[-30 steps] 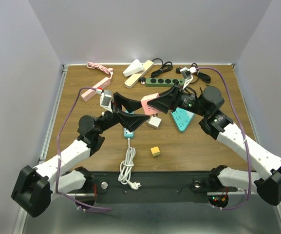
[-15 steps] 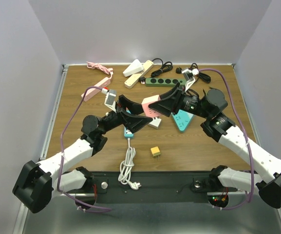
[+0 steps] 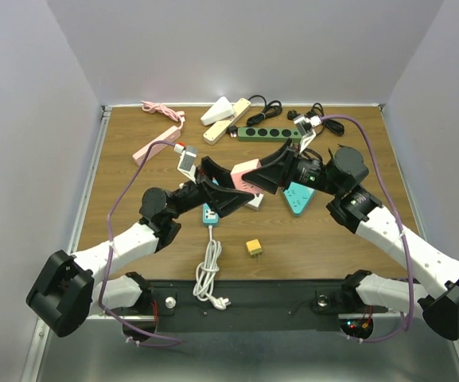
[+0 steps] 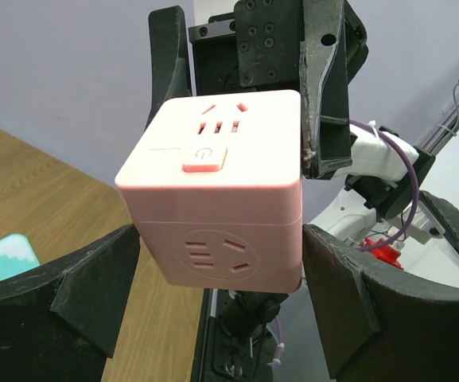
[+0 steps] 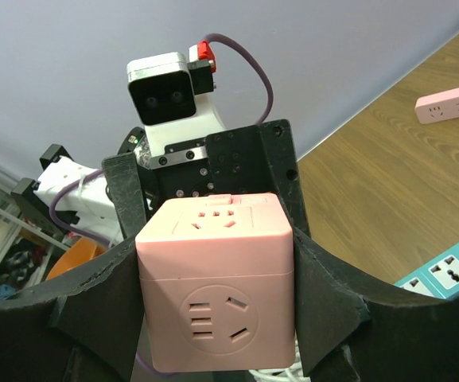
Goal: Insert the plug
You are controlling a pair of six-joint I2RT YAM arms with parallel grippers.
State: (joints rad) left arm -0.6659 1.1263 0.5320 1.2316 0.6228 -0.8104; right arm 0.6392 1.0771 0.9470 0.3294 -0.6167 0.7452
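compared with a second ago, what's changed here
The left arm has swung right, bringing the left gripper in closer around the pink socket cube. The right gripper has edged slightly back. No grab or release is visible: the cube sits raised between both grippers throughout. The yellow plug, white cable and green power strip have not moved.

Our left arm (image 3: 122,247) and right arm (image 3: 396,239) are white with black joints. A purple cable (image 5: 254,70) loops along each. The left tool (image 4: 221,270) and right tool (image 5: 213,294) have thick black fingers (image 4: 94,294), with small screws (image 4: 262,33) just behind the tool.
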